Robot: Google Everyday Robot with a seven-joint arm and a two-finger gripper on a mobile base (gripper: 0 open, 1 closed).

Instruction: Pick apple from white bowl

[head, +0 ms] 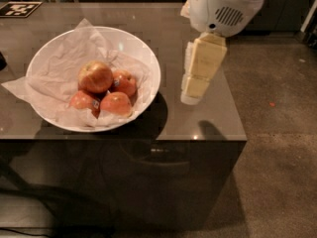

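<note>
The white bowl (148,58) stands on the left half of the dark table, lined with crumpled white paper. Several apples lie in it. The apple (95,76), the largest, red-orange with a paler top, sits on top at the left. Three smaller redder apples lie beside and under it, one (124,83) to its right, one (116,103) in front and one (83,100) at the front left. My gripper (190,97) hangs from the white arm above the table, to the right of the bowl and apart from it, pointing down. It holds nothing that I can see.
The dark glossy table (208,123) ends in a front edge and a right edge near the gripper. A black-and-white marker tag (20,9) lies at the far left corner. A bare concrete floor (277,133) lies to the right.
</note>
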